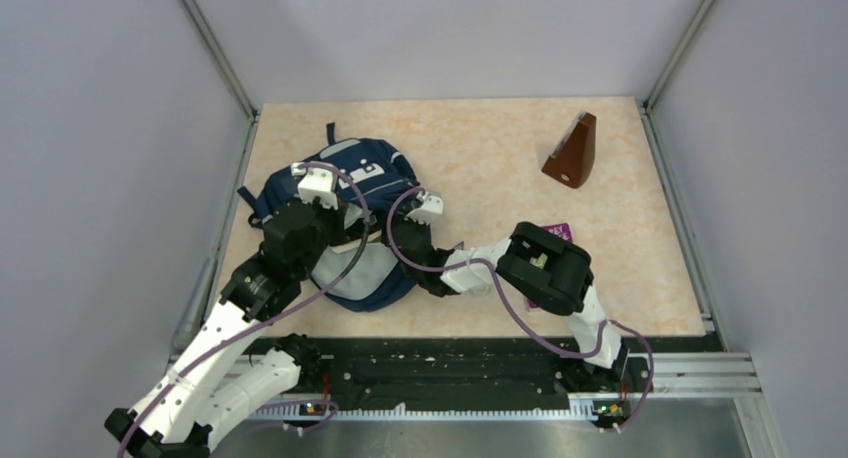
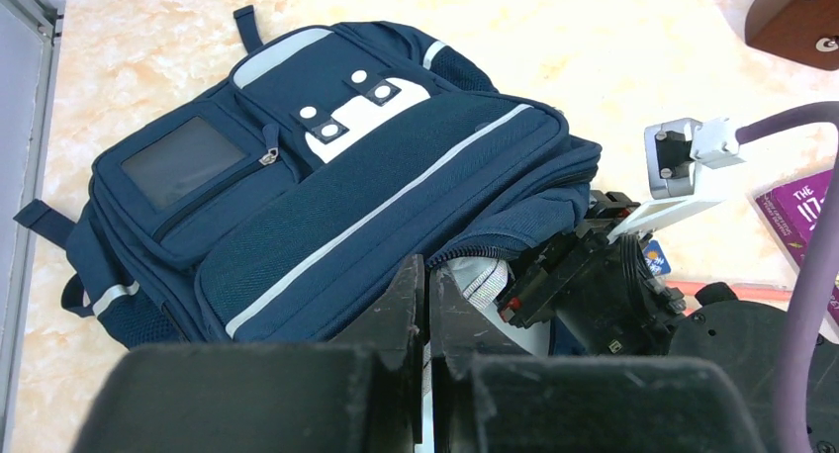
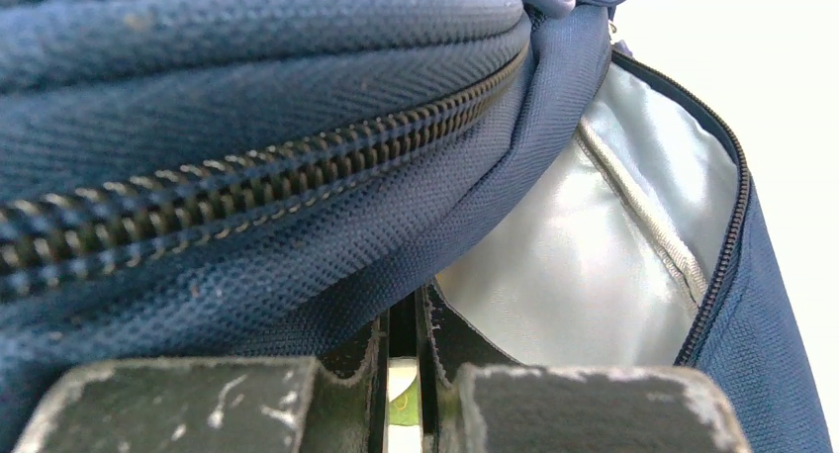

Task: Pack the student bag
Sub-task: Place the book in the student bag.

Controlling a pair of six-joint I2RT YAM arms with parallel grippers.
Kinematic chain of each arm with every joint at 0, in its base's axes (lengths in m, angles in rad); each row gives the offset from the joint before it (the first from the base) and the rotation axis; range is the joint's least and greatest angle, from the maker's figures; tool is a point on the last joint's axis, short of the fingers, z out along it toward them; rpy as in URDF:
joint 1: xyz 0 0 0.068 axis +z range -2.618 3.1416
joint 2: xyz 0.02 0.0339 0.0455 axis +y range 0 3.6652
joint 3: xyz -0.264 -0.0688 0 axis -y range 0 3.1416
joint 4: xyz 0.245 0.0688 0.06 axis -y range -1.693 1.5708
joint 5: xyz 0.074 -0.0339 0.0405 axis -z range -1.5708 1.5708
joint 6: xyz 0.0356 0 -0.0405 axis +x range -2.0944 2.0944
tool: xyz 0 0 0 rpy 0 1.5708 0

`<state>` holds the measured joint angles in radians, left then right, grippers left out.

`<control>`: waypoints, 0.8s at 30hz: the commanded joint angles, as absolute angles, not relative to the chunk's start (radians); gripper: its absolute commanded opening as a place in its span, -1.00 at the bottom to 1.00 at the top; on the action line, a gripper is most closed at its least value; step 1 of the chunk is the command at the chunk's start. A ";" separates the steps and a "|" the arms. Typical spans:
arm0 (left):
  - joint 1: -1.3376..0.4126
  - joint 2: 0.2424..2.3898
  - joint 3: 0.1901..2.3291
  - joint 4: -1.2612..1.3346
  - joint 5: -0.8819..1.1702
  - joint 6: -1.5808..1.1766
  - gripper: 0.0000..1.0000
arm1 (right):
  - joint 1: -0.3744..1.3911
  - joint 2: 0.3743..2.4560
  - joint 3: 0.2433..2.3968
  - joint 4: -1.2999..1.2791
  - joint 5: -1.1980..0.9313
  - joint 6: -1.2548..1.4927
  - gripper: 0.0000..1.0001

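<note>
The student bag [image 1: 355,168] lies flat at the table's left, navy with pale stripes and white patches [image 2: 361,112]. Its mouth faces the arms and gapes, showing pale grey lining [image 1: 370,270] [image 3: 574,275]. My left gripper [image 1: 338,233] [image 2: 427,275] is shut, pinching the upper rim of the mouth by the zipper. My right gripper [image 1: 400,246] [image 3: 404,310] reaches in under that rim from the right. It is shut on a thin flat white and green thing, of which only a sliver shows. The zipper [image 3: 247,201] runs close above these fingers.
A brown wooden wedge [image 1: 572,153] [image 2: 796,23] stands at the back right. A purple book [image 1: 557,232] [image 2: 796,211] lies partly under the right arm. A blue card corner [image 2: 653,258] shows beside the right wrist. Grey walls close three sides.
</note>
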<state>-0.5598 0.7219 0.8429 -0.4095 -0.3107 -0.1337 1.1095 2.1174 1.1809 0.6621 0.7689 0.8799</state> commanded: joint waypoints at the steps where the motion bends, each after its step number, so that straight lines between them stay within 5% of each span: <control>1: -0.563 0.696 0.856 -0.296 -0.295 -0.155 -1.00 | 1.114 2.126 1.217 0.732 0.802 0.769 -1.00; 4: -0.564 0.697 0.857 -0.298 -0.289 -0.157 -1.00 | 1.114 2.112 1.204 0.756 0.758 0.724 -0.94; 7: -0.563 0.697 0.858 -0.298 -0.290 -0.158 -1.00 | 1.114 2.096 1.180 0.785 0.702 0.681 -0.15; 9: -0.564 0.695 0.858 -0.298 -0.293 -0.157 -1.00 | 1.114 2.076 1.152 0.799 0.676 0.664 0.08; 13: -0.563 0.694 0.857 -0.298 -0.300 -0.155 -1.00 | 1.122 2.011 1.074 0.870 0.634 0.584 0.29; 24: -0.563 0.693 0.853 -0.296 -0.334 -0.149 -1.00 | 1.136 1.735 0.870 0.839 0.556 0.423 0.37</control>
<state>-0.5591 0.7094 0.8429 -0.4049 -0.3199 -0.1333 1.1286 1.8717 0.9207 0.8246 0.5976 0.4992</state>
